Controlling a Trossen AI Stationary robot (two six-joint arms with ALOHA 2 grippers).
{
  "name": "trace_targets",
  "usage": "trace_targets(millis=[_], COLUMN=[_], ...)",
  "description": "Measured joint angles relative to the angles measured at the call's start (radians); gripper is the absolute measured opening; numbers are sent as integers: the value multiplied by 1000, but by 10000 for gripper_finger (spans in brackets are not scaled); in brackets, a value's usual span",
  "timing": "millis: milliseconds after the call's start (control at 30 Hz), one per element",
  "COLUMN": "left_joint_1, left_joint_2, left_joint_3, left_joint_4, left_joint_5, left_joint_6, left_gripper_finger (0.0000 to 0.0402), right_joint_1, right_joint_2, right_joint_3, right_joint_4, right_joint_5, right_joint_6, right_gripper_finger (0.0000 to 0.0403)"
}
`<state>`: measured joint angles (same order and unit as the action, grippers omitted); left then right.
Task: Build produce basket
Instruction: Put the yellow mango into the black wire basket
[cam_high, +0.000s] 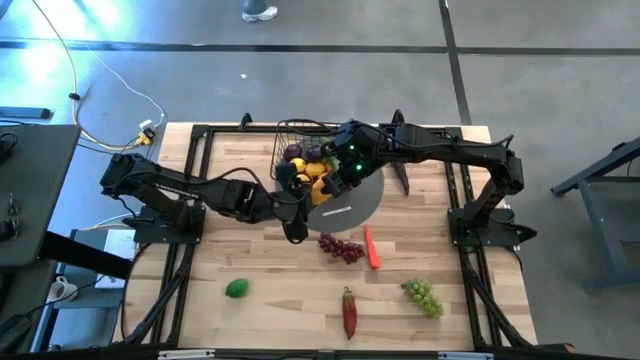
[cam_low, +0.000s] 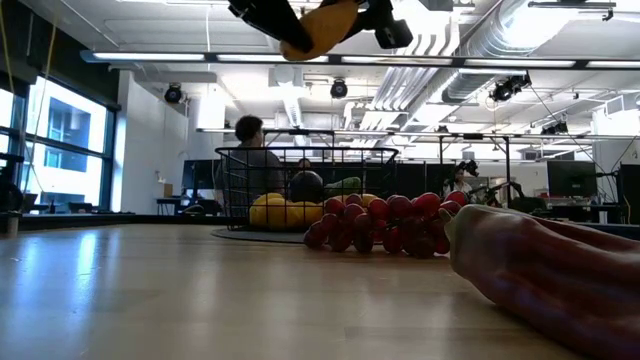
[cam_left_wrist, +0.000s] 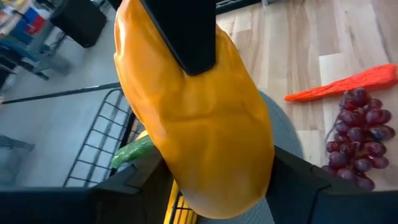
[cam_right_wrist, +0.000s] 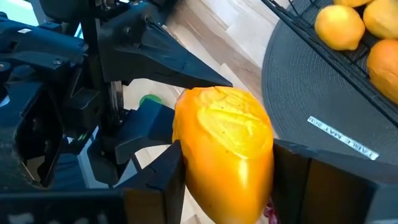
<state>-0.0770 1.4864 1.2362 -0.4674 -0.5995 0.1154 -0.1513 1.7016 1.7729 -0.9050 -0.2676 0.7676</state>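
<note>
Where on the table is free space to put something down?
Bare wood lies left of the lime, and between the lime and the chili pepper. It is crowded around the basket, mat, purple grapes and carrot.

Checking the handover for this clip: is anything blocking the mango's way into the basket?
Nothing visible. The mango sits between the fingers of both the left gripper and the right gripper, raised above the table beside the basket, whose top is open.
</note>
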Motion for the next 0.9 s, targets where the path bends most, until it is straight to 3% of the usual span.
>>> trace_targets(millis=[300,500,900], left_joint_1=[70,100,120], left_joint_2=[0,-7,-15], left_joint_3=[0,0,0], left_joint_4=[-3,-34,-65], left_joint_5=[60,117,7], left_joint_6=[-45,4,38], left_gripper_finger=[251,259,259], right_joint_1=[-2,-13,-88], right_joint_2=[2,2,2], right_joint_3=[0,0,0], right_joint_4=[-4,-40,-97], right_joint_5=[65,146,199], right_joint_6=[48,96,92], right_gripper_finger=[149,149,149])
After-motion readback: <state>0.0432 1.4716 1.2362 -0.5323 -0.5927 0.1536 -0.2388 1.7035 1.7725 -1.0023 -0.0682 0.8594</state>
